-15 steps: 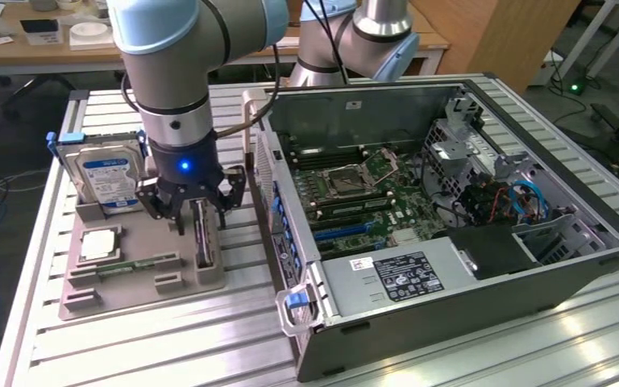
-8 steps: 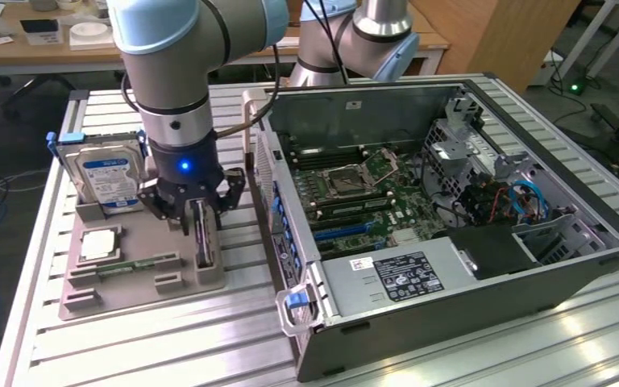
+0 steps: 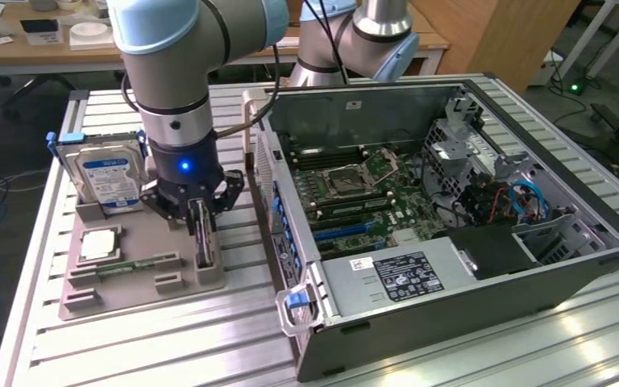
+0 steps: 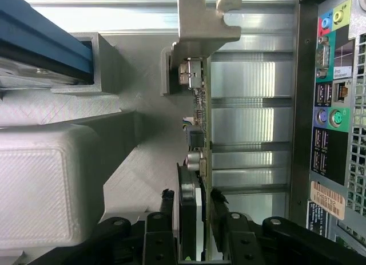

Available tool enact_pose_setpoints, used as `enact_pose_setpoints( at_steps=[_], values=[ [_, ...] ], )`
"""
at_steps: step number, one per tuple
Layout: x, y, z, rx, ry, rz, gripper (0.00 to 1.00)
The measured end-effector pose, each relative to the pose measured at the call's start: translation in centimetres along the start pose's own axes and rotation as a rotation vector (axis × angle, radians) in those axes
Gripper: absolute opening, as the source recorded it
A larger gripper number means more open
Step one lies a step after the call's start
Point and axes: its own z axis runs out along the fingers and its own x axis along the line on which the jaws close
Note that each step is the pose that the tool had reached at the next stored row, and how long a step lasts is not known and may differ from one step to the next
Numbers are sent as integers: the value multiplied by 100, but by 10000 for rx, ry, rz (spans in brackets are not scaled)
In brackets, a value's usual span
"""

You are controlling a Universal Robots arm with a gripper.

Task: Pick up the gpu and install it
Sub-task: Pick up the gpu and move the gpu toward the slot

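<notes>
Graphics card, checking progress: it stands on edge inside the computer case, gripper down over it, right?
No. The exterior view shows the graphics card standing on edge in the grey holder beside the computer case, gripper down over it.

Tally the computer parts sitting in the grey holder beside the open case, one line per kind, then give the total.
In the grey holder:
hard drive: 1
CPU: 1
memory stick: 1
gpu: 1
Total: 4
</notes>
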Motion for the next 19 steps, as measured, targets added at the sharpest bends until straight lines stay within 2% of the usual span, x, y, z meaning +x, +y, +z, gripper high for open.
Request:
enact_pose_setpoints(
  at_steps=[10, 11, 12, 14, 19],
  values=[
    [1, 10, 22, 1, 2, -1, 39],
    [1, 11, 22, 0, 1, 0, 37],
    [1, 11, 22, 1, 3, 0, 31],
    [1, 11, 22, 1, 1, 0, 28],
    [1, 11, 22, 0, 0, 0, 28]
  ],
)
